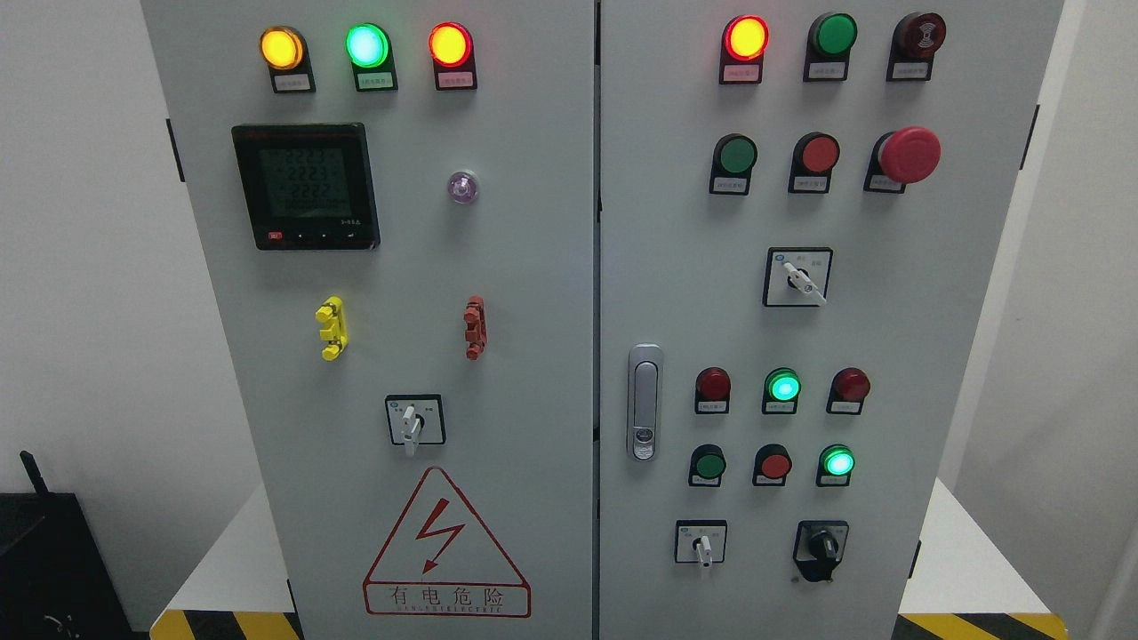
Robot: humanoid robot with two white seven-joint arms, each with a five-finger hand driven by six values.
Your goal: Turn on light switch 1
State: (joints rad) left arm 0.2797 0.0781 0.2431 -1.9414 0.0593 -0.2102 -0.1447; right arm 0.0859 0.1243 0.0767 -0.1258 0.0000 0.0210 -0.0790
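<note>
Hands: neither robot hand nor arm shows in the head view, so the state of the fingers cannot be told.
Cabinet: a grey two-door electrical cabinet (533,267) fills the view, its doors meeting at a vertical seam just right of centre.
Switch 1: which control carries that number cannot be told; the small label plates are too blurred to read.
Left door, top: a yellow lamp (281,48), a green lamp (367,45) and a red lamp (450,44) glow in a row.
Left door, middle: a black digital meter (306,187) with a lit display; a small clear lamp (462,187) to its right; below, a yellow clip (332,328) and a red clip (475,328).
Left door, lower: a white-handled rotary switch (413,421), handle pointing down, above a red triangular warning sign (444,547).
Right door, top: a lit red lamp (745,38), a red mushroom stop button (909,156).
Right door, middle: a rotary selector (797,276), handle tilted to the lower right; a silver door handle (645,402) near the seam.
Right door, lower: two lit green buttons (783,388), a white selector (701,542), a black knob switch (821,547).
Room: white walls on both sides; a white platform (965,551) with yellow-black striped edging under the cabinet; a black box (44,569) at the lower left.
</note>
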